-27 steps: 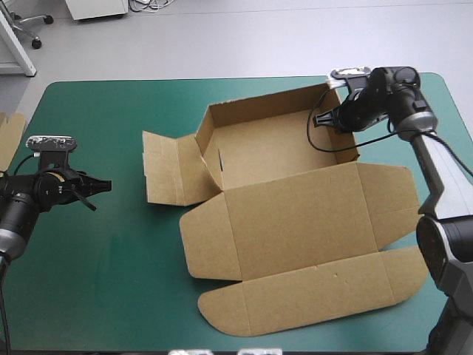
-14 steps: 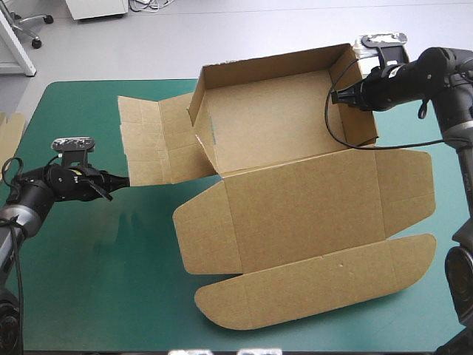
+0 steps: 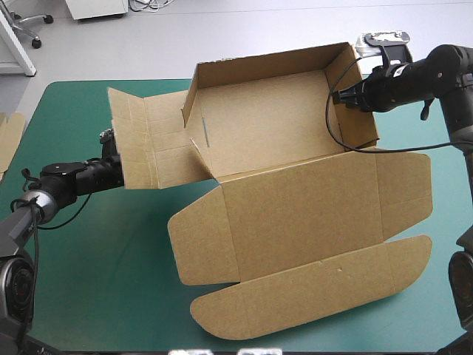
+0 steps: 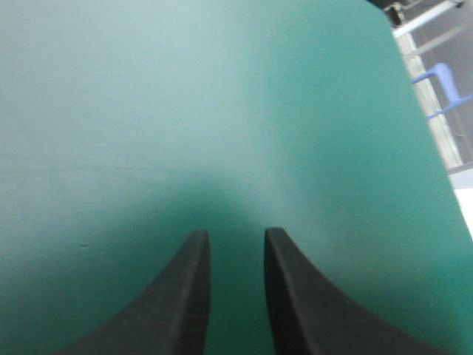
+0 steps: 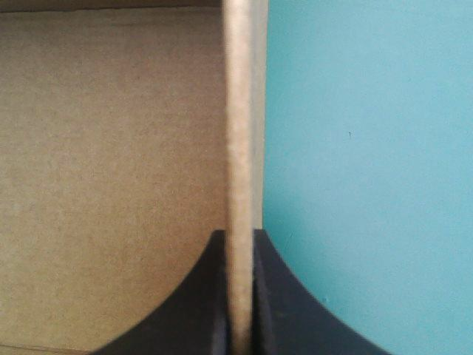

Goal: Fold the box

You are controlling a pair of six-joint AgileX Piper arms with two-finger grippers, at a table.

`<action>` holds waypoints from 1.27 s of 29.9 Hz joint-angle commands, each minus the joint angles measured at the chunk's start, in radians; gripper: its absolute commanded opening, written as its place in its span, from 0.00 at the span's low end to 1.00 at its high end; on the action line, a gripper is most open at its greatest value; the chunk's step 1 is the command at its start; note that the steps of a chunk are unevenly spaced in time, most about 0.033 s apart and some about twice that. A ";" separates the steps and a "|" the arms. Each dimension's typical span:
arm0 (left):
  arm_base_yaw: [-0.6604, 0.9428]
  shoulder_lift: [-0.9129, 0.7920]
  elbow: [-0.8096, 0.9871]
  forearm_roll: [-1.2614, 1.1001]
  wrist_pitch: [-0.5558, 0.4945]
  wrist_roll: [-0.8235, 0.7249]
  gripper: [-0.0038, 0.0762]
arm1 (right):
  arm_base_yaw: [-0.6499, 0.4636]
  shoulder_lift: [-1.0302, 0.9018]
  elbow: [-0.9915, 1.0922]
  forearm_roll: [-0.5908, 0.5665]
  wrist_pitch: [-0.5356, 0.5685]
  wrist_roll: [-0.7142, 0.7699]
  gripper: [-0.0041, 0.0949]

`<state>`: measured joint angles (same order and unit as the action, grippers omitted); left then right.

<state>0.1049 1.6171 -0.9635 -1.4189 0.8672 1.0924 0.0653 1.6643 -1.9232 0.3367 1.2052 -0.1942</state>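
Teal-green cover (image 3: pixel 89 296): brown box (image 3: pixel 273 133) tray, left wall unfolded, lid flat.

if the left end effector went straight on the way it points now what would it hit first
Probably the teal-green cover: the left end effector has only bare cover ahead of it, though depth is unclear.

**Robotics lab or test room**

Told by a left arm (image 3: pixel 66 180) and a right arm (image 3: pixel 436 70) of a robot mounted at one teal-green tabletop (image 3: pixel 111 296) with rounded corners, on a bare grey floor (image 3: pixel 244 33). Beyond the far edge: a white cabinet (image 3: pixel 96 7), loose cables (image 3: pixel 151 4) beside it, the wheeled base of an office chair (image 3: pixel 35 28), a white table leg (image 3: pixel 21 50).
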 commanded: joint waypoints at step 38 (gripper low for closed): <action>-0.002 -0.114 -0.144 -0.324 0.430 -0.055 0.27 | -0.011 -0.052 -0.035 -0.036 -0.100 0.034 0.01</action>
<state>0.1049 1.5515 -1.0690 -1.6672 1.1704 1.0660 0.0646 1.6643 -1.9232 0.2696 1.1650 -0.1706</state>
